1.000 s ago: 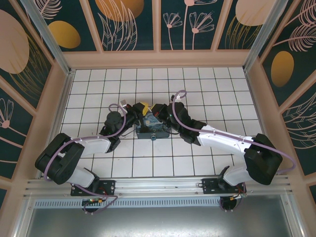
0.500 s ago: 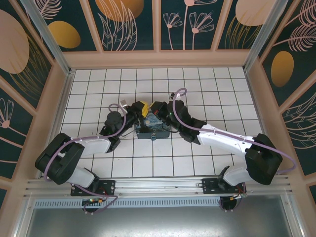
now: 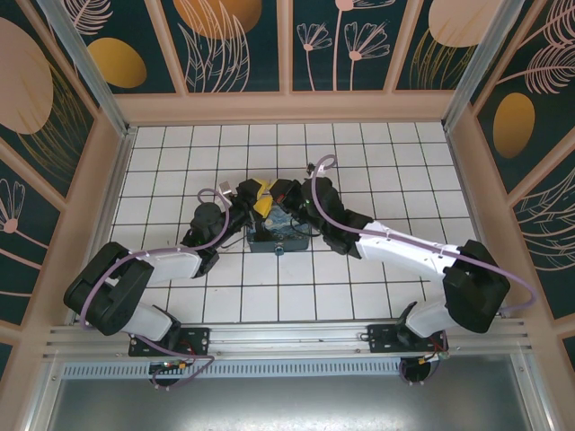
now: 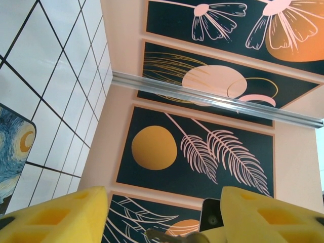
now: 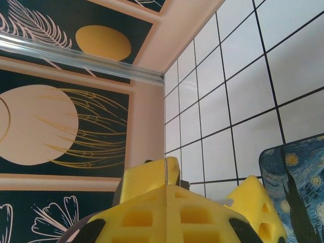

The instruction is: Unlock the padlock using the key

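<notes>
At mid-table, over the far edge of the blue painted box (image 3: 269, 235): both arms' tips, nearly touching. On the left hand (image 4: 162, 202), yellow fingers (image 4: 61, 217) spread well apart, with a silvery metal piece, likely the key (image 4: 172, 236), low in the gap; whether gripped, cannot tell. On the right hand (image 5: 166, 174), pads (image 5: 147, 182) pressed together along a thin seam. At the box's near edge, a small grey lump, seemingly the padlock (image 3: 281, 249). All around the box, open white tiles of the table (image 3: 377, 153), out to the panelled walls (image 3: 287, 106) on three sides.
</notes>
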